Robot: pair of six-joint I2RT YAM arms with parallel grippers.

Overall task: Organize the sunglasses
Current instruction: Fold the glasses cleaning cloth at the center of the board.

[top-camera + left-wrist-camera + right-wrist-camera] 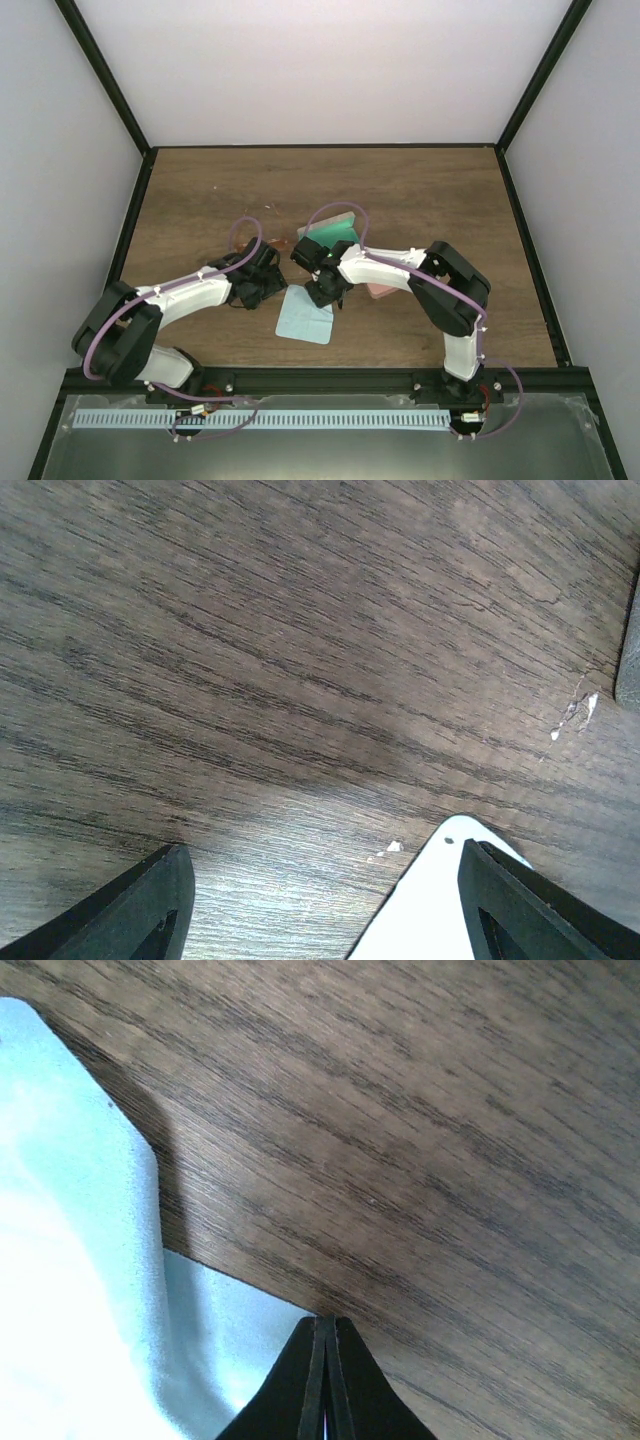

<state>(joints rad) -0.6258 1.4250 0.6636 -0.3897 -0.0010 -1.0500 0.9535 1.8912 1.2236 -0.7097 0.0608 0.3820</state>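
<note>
Left gripper (pixel 262 283): fingers spread wide, nothing between them; low over bare wood, with a pale corner, probably the cloth, showing beside its right finger in the left wrist view
Right gripper (pixel 325 1322): fingers pressed tight together, tips on the near edge of the light blue cloth (pixel 305 320); can't tell if any fabric is caught between them
Orange sunglasses (pixel 283 243): only a small orange-brown fleck on the table (pixel 420 190) in the top view, likely this pair but too small to be sure
Purple-pink sunglasses: not made out in any view, possibly hidden under an arm
Bearing: the fleck sits at about 1 o'clock from the left gripper and near it; from the right gripper it lies at about 10 to 11 o'clock, farther off
Nearer arm: left, by my reading, and its fingers are already spread to take something
Long axis: can't be read at this size, so wrist turn stays unsettled until a closer look
Neighbours: teal case (pixel 335 230) at 12 o'clock from the right gripper; pink case (pixel 381 291) partly under the right forearm
Writing: no brand, label or lettering legible anywhere
</note>
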